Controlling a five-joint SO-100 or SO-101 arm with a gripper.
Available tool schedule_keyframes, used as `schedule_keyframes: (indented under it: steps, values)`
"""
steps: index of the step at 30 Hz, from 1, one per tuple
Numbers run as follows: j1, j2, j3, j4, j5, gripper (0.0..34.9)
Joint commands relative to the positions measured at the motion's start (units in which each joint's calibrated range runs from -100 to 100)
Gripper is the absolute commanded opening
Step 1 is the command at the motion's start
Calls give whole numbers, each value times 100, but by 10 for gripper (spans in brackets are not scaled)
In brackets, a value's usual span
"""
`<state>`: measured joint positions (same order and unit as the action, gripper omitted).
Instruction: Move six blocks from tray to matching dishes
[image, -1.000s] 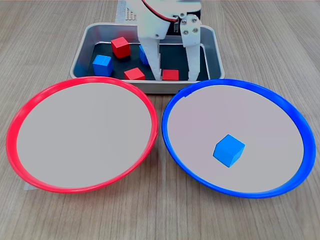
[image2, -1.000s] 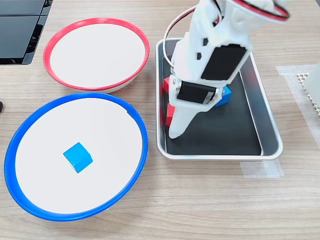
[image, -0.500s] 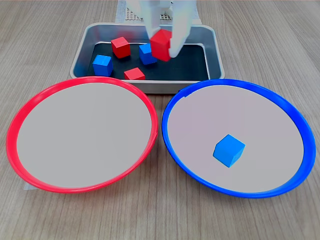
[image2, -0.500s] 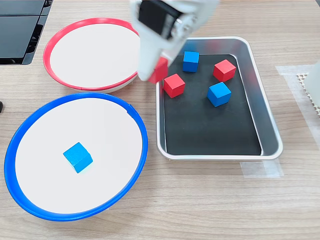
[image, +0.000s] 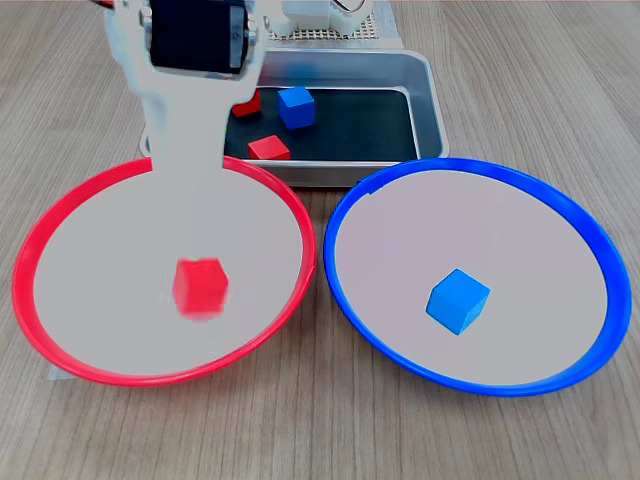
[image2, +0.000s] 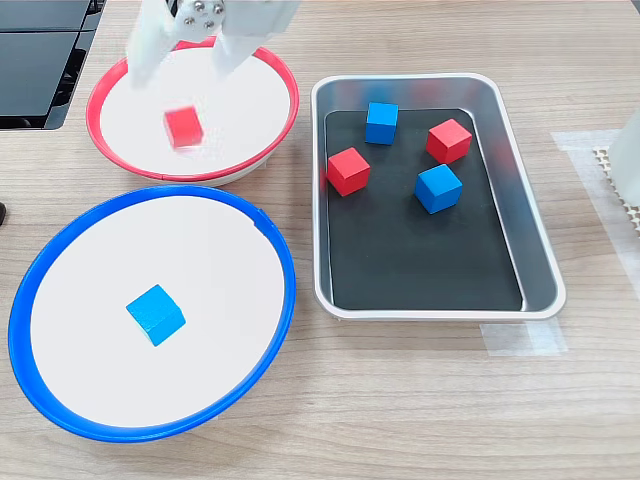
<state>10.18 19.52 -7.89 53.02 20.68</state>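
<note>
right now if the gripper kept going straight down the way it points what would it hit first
Probably the red block, blurred just below the open gripper over the red-rimmed dish. If the block has already settled aside, it would meet the dish's pale centre; depth is unclear.

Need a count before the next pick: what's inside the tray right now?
In the second exterior view the tray holds four blocks: two red, two blue. Nothing there is covered.
</note>
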Motion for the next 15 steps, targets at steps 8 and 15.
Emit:
schedule_keyframes:
  steps: [8, 15]
  values:
    - [229, -2451, 1941, 1826, 996, 7]
    - [201, -3654, 4162, 1281, 1328, 108]
